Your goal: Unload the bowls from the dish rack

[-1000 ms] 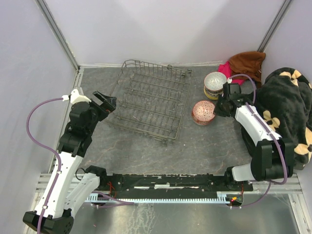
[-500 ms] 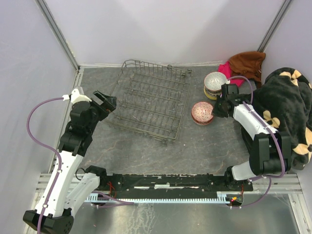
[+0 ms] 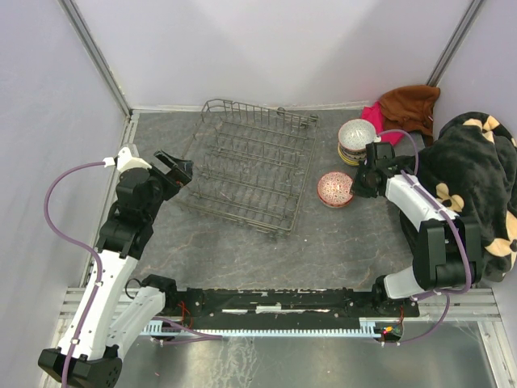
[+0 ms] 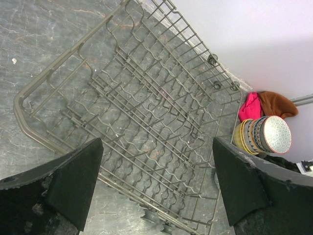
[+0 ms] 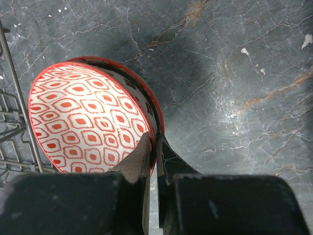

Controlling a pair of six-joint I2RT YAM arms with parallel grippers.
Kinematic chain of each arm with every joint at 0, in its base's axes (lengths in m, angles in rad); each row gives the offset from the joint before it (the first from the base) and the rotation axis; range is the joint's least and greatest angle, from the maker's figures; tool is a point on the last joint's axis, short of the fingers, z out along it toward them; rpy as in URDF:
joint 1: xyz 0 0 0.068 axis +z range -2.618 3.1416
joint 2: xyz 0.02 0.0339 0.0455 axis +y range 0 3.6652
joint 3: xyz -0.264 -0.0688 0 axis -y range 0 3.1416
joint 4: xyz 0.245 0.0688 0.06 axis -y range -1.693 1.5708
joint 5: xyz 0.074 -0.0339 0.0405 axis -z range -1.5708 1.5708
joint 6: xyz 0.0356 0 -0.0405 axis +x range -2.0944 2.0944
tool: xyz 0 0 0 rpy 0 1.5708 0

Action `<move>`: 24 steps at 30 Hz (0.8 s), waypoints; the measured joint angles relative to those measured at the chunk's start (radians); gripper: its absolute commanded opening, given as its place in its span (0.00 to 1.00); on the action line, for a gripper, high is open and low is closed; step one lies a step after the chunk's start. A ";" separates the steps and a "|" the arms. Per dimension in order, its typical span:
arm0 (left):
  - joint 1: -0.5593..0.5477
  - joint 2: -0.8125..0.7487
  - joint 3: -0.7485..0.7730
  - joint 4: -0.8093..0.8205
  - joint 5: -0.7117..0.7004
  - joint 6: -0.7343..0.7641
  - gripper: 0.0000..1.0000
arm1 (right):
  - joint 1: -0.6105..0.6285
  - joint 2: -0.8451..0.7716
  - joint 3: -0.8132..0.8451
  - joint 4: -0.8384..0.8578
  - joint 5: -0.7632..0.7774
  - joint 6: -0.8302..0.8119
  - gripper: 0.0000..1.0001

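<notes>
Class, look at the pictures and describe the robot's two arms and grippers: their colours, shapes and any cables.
The left arm and right arm have white shells with black joints. A thin purple cable loops loosely beside each. The left gripper and right gripper are black, each with two flat, wedge-shaped fingers.

Grey wire dish rack, rectangular, with raised sides and rows of prongs; sits flat and skewed mid-scene. Just right of it, bowl with a red-and-white eye pattern, tilted, rim pinched by the right gripper. Behind that, near the rack's far right corner, an upright stack of bowls, the topmost pale and finely patterned inside.
</notes>
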 measured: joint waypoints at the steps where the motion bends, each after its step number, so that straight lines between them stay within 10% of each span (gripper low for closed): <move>1: 0.000 0.000 0.000 0.000 0.000 0.000 0.99 | 0.000 0.000 -0.001 0.001 0.000 0.001 0.09; 24: 0.000 0.002 -0.003 0.007 0.001 0.000 0.99 | 0.000 -0.095 -0.015 0.004 0.007 0.021 0.54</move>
